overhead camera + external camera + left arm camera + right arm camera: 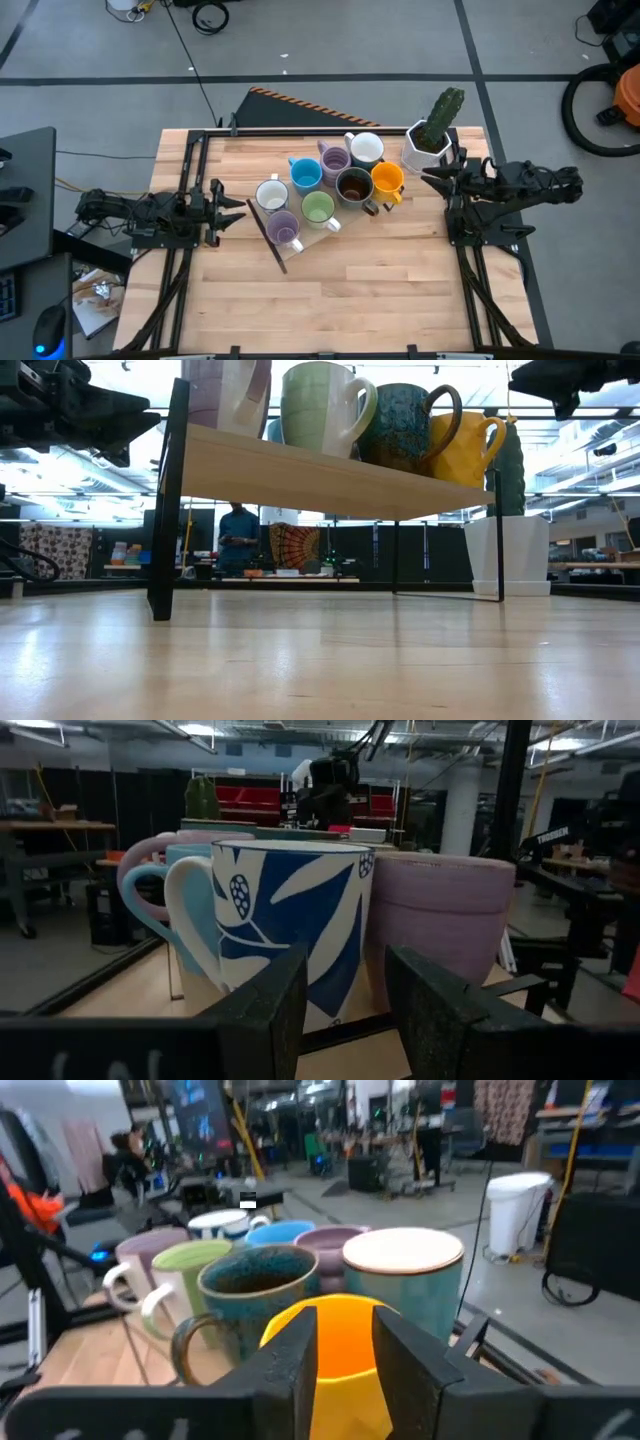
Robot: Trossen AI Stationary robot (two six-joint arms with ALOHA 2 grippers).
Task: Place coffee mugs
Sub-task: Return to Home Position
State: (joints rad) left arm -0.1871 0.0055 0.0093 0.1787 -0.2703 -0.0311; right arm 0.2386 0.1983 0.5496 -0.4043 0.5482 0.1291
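Eight mugs stand upright in a cluster on a raised wooden shelf (262, 232): a white one (366, 149), lavender (335, 160), blue (306, 174), dark brown (353, 186), orange (387, 180), a white one with a blue pattern (271, 194), green (318, 208) and lavender (284, 230). My left gripper (240, 209) is open, just left of the patterned white mug (290, 910), level with it and apart from it. My right gripper (428, 178) is open, right of the orange mug (345, 1340), which shows through the gap between its fingers without touching them.
A white faceted pot with a green cactus (430, 142) stands on the table just beyond my right gripper, at the shelf's far right corner. The shelf stands on thin black legs (165, 500). Bare wood lies toward the table's near edge (340, 310).
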